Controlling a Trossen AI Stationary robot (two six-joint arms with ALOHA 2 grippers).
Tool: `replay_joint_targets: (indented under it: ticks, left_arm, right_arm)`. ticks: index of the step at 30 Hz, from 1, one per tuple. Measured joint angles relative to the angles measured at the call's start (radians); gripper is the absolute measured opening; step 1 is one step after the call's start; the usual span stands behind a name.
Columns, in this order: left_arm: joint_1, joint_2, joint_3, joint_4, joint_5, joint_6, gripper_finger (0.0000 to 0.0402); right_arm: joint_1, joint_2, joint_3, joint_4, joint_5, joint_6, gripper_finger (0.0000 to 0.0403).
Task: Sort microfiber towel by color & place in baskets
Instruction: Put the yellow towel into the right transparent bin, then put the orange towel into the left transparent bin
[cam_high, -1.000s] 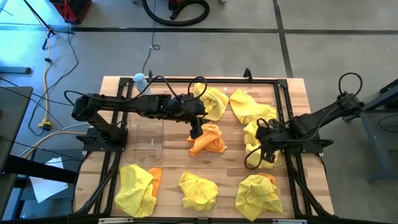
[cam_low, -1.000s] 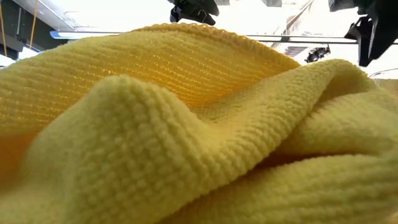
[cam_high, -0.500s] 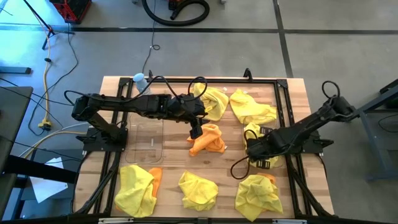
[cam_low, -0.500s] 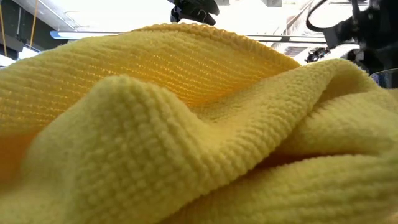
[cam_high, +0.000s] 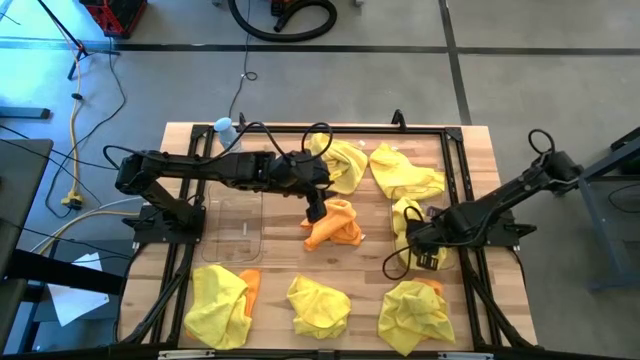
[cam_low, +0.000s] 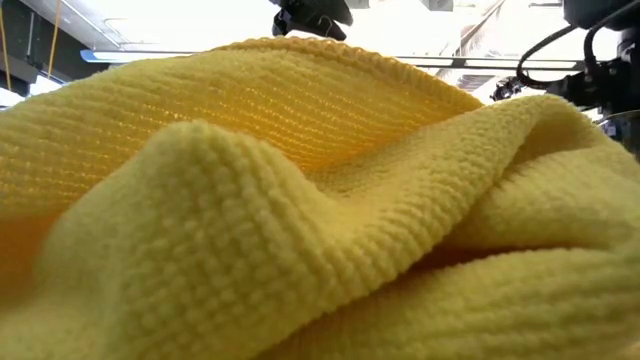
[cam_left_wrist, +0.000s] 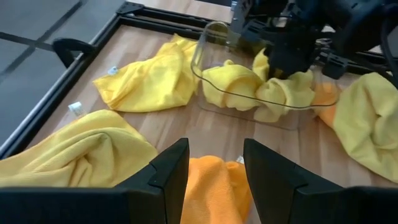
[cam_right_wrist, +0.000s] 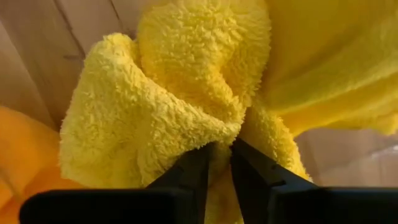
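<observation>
**Over the right basket: right gripper closing on yellow towel**

Right gripper (cam_high: 420, 252), fingers nearly closed on a yellow towel (cam_right_wrist: 186, 93), came down in the last second and now sits at the right basket (cam_left_wrist: 261, 93). The towel already lies in the basket. Left gripper (cam_high: 316, 210) unchanged, fingers parted above the orange towel (cam_high: 335, 225) left of that basket.
</observation>
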Motion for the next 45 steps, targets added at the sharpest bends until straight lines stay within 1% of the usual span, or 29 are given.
replay_joint_targets:
  ticks: [5, 12, 15, 20, 24, 26, 28, 32, 35, 38, 41, 45]
  left_arm:
    - [0.0, 0.006, -0.001, 0.0, -0.014, 0.017, 0.0142]
    - [-0.003, 0.019, -0.001, 0.012, -0.053, 0.0, 0.0142]
    - [-0.003, 0.025, -0.001, 0.004, -0.066, -0.015, 0.0142]
    - [-0.004, 0.043, 0.0, -0.006, -0.08, -0.066, 0.0142]
    - [-0.012, 0.091, 0.0, -0.011, -0.092, -0.106, 0.0142]
    - [-0.019, 0.122, 0.0, -0.004, -0.08, -0.117, 0.0142]
    - [-0.026, 0.157, 0.0, -0.015, -0.062, -0.143, 0.0142]
    - [-0.032, 0.225, -0.001, -0.009, -0.019, -0.205, 0.0142]
    - [-0.032, 0.274, 0.0, -0.011, -0.002, -0.211, 0.0142]
    - [-0.031, 0.327, 0.0, -0.009, 0.01, -0.195, 0.0142]
    - [-0.031, 0.386, 0.0, -0.008, 0.014, -0.145, 0.0142]
    - [-0.031, 0.465, 0.0, -0.008, 0.014, -0.113, 0.0142]
  right_arm:
    - [0.0, -0.05, 0.059, -0.076, 0.004, 0.001, 0.0051]
    - [0.0, -0.207, 0.191, -0.224, 0.094, 0.025, 0.0052]
    - [0.0, -0.287, 0.215, -0.224, 0.156, 0.028, 0.0046]
    - [0.0, -0.418, 0.198, -0.201, 0.213, 0.025, 0.0005]
    - [0.0, -0.502, 0.18, -0.183, 0.339, 0.043, 0.0014]
    - [0.0, -0.536, 0.179, -0.171, 0.397, 0.029, 0.0015]
    - [0.0, -0.565, 0.179, -0.147, 0.431, 0.01, 0.0015]
    - [0.0, -0.6, 0.179, -0.106, 0.482, -0.037, 0.0016]
    - [0.0, -0.61, 0.179, -0.092, 0.49, -0.081, 0.0016]
    - [0.0, -0.61, 0.179, -0.094, 0.489, -0.089, 0.0016]
    - [0.0, -0.609, 0.179, -0.095, 0.489, -0.091, 0.0016]
    - [0.0, -0.609, 0.178, -0.098, 0.487, -0.13, 0.0016]
